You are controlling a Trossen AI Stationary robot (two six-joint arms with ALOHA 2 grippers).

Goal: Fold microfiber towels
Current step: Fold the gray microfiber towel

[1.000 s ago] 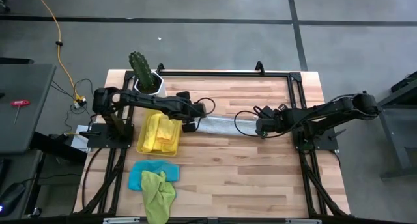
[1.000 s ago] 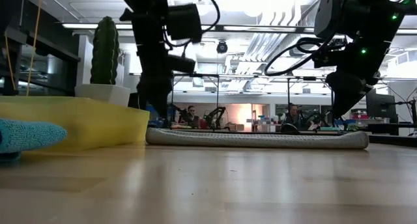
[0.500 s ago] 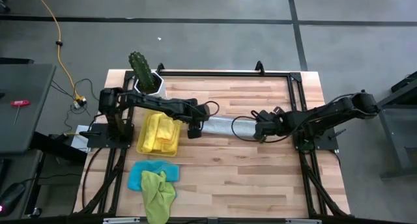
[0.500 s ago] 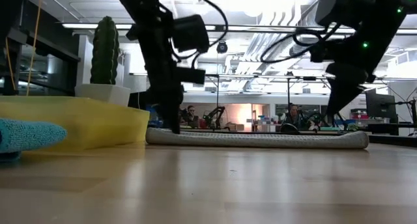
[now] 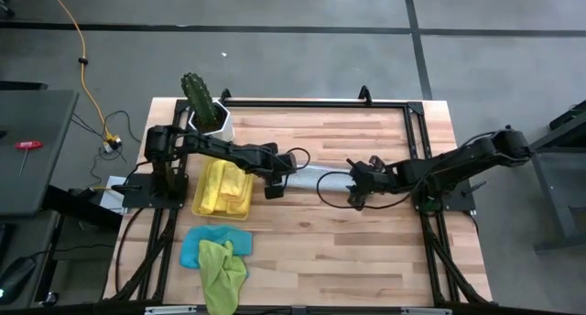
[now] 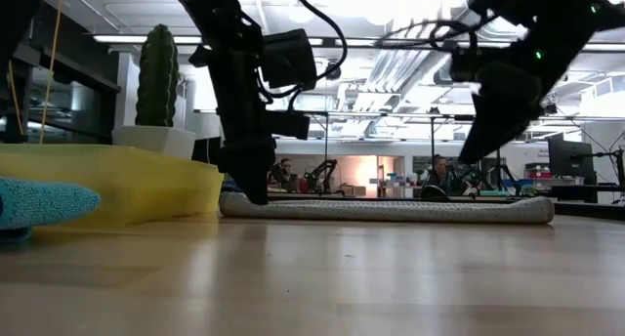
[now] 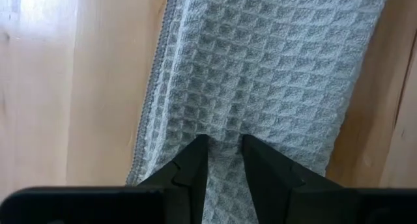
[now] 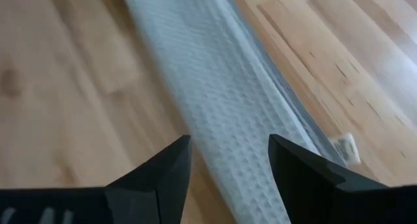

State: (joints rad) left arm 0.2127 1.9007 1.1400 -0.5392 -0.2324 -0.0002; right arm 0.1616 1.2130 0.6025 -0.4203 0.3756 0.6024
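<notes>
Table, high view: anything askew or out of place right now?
Only the lime green towel: it lies crumpled on the light blue towel and hangs over the table's front edge. The grey towel lies flat in a long strip between both end effectors.

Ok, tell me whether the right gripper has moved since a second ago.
Yes. In the high view the right gripper has slid along the grey towel toward the yellow tray, farther from the table's right edge.

Bright, even overhead light; ceiling strip lights [image 6: 391,4] glare white in the low view, turning both arms to silhouettes. The right wrist view is motion-blurred, and the near table [image 6: 312,277] is soft.
</notes>
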